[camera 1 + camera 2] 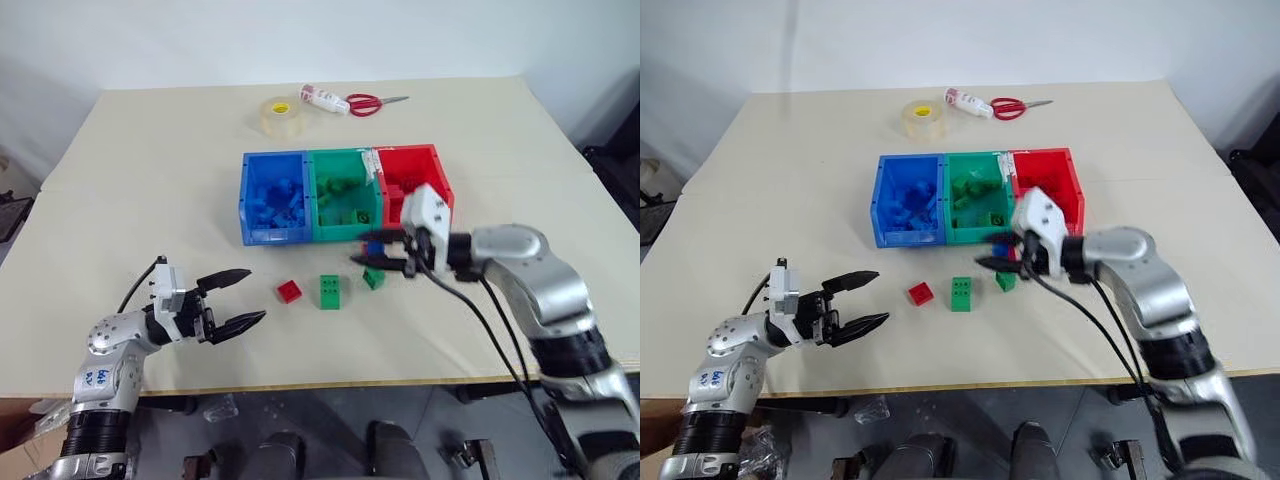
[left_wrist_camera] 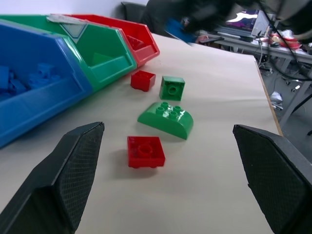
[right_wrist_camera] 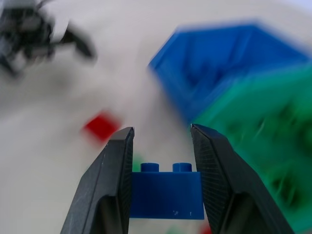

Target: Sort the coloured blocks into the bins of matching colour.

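Observation:
Three joined bins stand mid-table: blue (image 1: 270, 234), green (image 1: 340, 232) and red (image 1: 405, 152), each with several bricks inside. My right gripper (image 3: 161, 134) is shut on a blue brick (image 3: 165, 192) and hovers just in front of the green and red bins (image 1: 365, 258). On the table lie a red brick (image 1: 290, 291), a green brick (image 1: 329, 291) and a smaller green brick (image 1: 373, 278). Another small red brick (image 2: 143, 80) sits near the bins. My left gripper (image 1: 245, 297) is open, low over the table, left of the red brick.
At the far side of the table are a roll of clear tape (image 1: 281, 117), a white tube (image 1: 324, 98) and red-handled scissors (image 1: 375, 102). The table's front edge (image 1: 330, 384) runs just below the loose bricks.

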You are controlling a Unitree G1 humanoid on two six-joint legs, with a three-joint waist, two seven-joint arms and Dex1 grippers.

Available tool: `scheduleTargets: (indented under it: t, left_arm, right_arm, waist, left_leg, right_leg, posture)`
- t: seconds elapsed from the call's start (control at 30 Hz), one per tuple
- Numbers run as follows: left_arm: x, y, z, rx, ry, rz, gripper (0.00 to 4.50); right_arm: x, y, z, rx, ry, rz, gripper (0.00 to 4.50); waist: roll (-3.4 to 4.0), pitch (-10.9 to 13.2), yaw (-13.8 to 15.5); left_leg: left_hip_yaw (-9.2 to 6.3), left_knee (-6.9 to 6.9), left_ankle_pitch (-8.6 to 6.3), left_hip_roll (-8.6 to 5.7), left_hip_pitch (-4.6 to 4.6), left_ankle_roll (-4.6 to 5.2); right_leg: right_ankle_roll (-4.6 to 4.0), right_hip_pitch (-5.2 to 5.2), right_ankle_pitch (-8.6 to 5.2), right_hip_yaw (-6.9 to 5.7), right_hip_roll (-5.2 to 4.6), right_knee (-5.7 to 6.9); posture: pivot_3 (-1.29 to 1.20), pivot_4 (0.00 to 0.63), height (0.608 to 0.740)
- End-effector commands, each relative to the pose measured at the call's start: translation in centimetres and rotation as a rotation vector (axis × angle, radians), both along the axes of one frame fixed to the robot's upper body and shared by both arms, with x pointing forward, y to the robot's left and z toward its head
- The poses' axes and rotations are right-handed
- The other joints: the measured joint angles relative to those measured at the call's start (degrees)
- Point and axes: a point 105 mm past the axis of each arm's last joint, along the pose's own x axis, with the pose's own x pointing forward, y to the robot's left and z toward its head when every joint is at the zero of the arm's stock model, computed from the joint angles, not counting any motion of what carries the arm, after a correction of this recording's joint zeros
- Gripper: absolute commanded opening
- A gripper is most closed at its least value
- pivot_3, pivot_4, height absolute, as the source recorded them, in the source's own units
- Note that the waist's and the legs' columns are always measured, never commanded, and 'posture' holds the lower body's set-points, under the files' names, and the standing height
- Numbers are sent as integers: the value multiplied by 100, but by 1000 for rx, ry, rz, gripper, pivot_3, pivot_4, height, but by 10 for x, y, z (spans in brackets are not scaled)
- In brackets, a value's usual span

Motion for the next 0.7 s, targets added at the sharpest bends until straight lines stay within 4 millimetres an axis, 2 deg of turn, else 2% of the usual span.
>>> scheduleTargets:
  t: [0.03, 0.13, 0.27, 0.37, 0.57, 0.67, 0.7]
  left_arm:
    - [2, -2, 5, 6, -40, -14, 4500]
    - [3, -5, 8, 5, -55, -18, 4500]
    - [2, -6, 9, 5, -62, -17, 4500]
    - [1, -5, 9, 5, -63, -13, 4500]
    - [-1, -2, 9, 8, -63, 0, 4500]
    - [0, -2, 9, 7, -63, 2, 4500]
    - [1, -2, 9, 6, -63, 2, 4500]
  right_arm:
    - [22, 25, 14, 37, -83, -5, 1445]
    - [40, 57, 24, 84, -123, -4, 1445]
    - [54, 92, 30, 125, -151, -12, 1445]
    - [70, 106, 31, 143, -158, -110, 2476]
    - [72, 107, 41, 201, -210, -108, 4487]
    - [61, 97, 37, 190, -214, -18, 4487]
    - [52, 90, 32, 173, -216, 41, 4487]
  waist:
    - [0, 0, -33]
    - [0, 0, -114]
    - [1, 0, -219]
    - [1, 0, -317]
    - [3, 0, -371]
    - [4, 0, -410]
    - [4, 0, -412]
  left_leg:
    - [0, -1, 0, 0, -1, 0]
    - [-6, -1, 0, -3, -2, 0]
    - [-10, -8, 0, -1, 0, 0]
    - [-17, -13, -1, -1, 0, -1]
    - [-30, -17, -1, 0, -1, -2]
    - [-32, -17, -1, 0, -2, -2]
    - [-37, -16, -2, 0, -2, -3]
  right_leg:
    - [0, -2, 0, 0, 0, 2]
    - [-4, -5, 2, -5, -1, 11]
    - [-13, -20, 5, -17, 0, 33]
    - [-23, -26, 9, -22, 0, 42]
    - [-30, -30, 11, -22, 5, 49]
    - [-30, -30, 11, -22, 6, 49]
    - [-30, -30, 11, -23, 7, 50]
  posture:
    - [0, 150, 740]
    - [0, 150, 740]
    - [0, 150, 740]
    - [0, 150, 740]
    - [0, 150, 740]
    - [0, 150, 740]
    - [0, 150, 740]
